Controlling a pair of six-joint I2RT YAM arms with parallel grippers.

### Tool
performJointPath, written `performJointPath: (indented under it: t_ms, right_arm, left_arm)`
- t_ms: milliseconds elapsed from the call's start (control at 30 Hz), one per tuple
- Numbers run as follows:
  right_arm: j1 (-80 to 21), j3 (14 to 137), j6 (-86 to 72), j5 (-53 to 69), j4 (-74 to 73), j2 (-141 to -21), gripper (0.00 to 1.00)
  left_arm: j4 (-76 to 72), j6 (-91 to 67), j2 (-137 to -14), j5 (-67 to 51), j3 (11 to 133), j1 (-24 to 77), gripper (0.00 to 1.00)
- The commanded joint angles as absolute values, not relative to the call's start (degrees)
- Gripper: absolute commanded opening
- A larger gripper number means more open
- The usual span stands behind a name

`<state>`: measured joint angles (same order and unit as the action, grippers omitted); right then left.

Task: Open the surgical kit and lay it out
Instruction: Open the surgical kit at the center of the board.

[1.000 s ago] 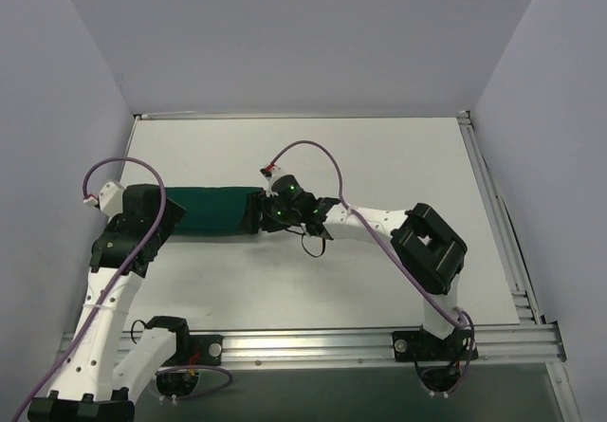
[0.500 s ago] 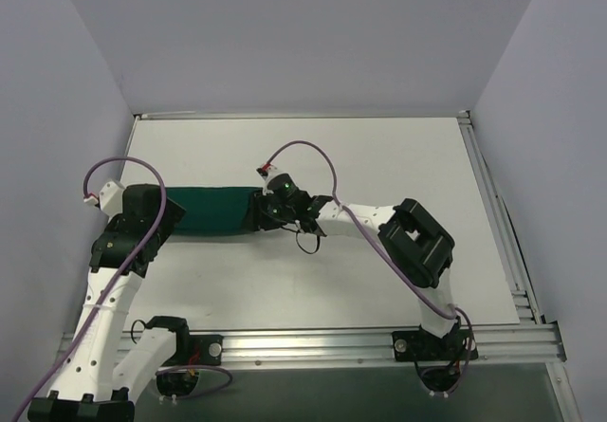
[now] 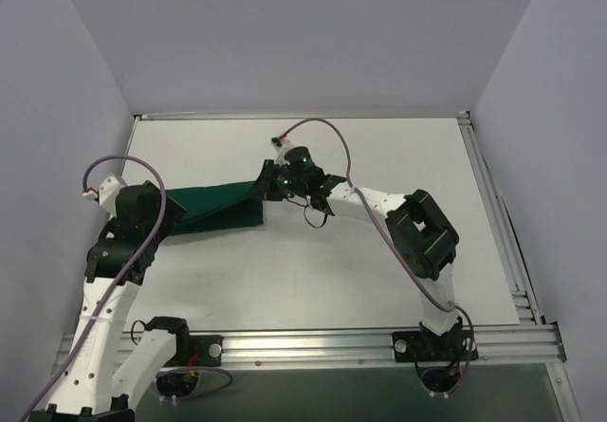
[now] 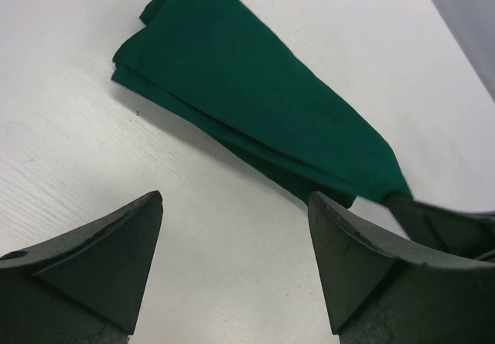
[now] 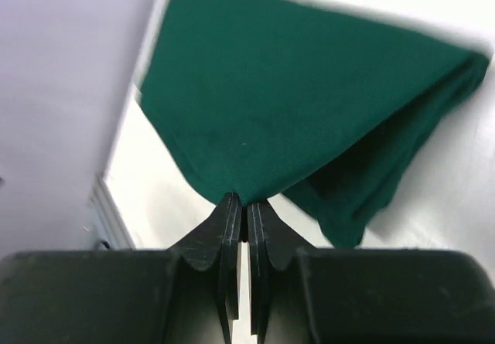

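The surgical kit (image 3: 216,207) is a folded dark green cloth wrap on the white table, between the two arms. Its top layer is pulled up at the right end, where my right gripper (image 3: 261,183) is shut on a pinch of cloth; the wrist view shows the wrap (image 5: 294,104) hanging from the closed right gripper (image 5: 246,202). My left gripper (image 4: 232,205) stands open above bare table, a short way from the cloth's (image 4: 255,89) left end, holding nothing. No tray or instruments show.
The white table (image 3: 379,156) is walled by pale panels at the left, back and right. A metal rail (image 3: 379,341) runs along the near edge. A purple cable (image 3: 318,128) loops over the right wrist.
My right gripper has shut on the wrap's right end and lifted its top layer up and toward the back. The left arm has barely moved.
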<state>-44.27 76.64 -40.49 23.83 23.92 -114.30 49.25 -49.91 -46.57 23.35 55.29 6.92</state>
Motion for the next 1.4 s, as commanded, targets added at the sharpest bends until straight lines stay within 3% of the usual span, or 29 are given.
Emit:
performJointPath:
  t_ms: [0, 400, 633, 1000, 1200, 1233, 1300, 1367]
  right_arm:
    - [-39.73, 84.01, -45.08, 30.40, 32.34, -115.48, 0.00]
    - [-33.67, 97.98, -63.63, 39.64, 56.15, -134.28, 0.00]
    - [-30.60, 111.51, -60.12, 41.65, 52.03, -146.58, 0.02]
    - [-26.28, 123.82, -61.45, 41.66, 48.97, -155.56, 0.06]
    - [-26.19, 140.78, -56.51, 43.42, 39.29, -163.82, 0.61]
    - [-26.10, 141.06, -55.82, 43.07, 38.94, -163.74, 0.77]
    - [-25.84, 138.28, -54.41, 42.89, 37.80, -161.64, 0.84]
    - [-25.84, 135.10, -49.07, 41.31, 31.60, -156.20, 0.85]
  left_arm:
    - [42.20, -43.25, -44.21, 19.61, 56.43, 6.59, 0.84]
    - [35.95, -39.37, -45.70, 16.88, 55.55, 6.59, 0.83]
    - [33.75, -38.94, -48.43, 15.91, 55.46, 6.68, 0.82]
    - [31.55, -39.02, -50.97, 15.91, 55.19, 6.68, 0.82]
    - [30.76, -39.02, -51.85, 15.91, 54.84, 6.68, 0.83]
    - [30.67, -39.02, -51.77, 16.00, 54.58, 6.68, 0.83]
    - [31.02, -39.11, -51.77, 16.17, 54.41, 6.68, 0.83]
    - [31.38, -39.37, -51.50, 16.43, 54.23, 6.68, 0.83]
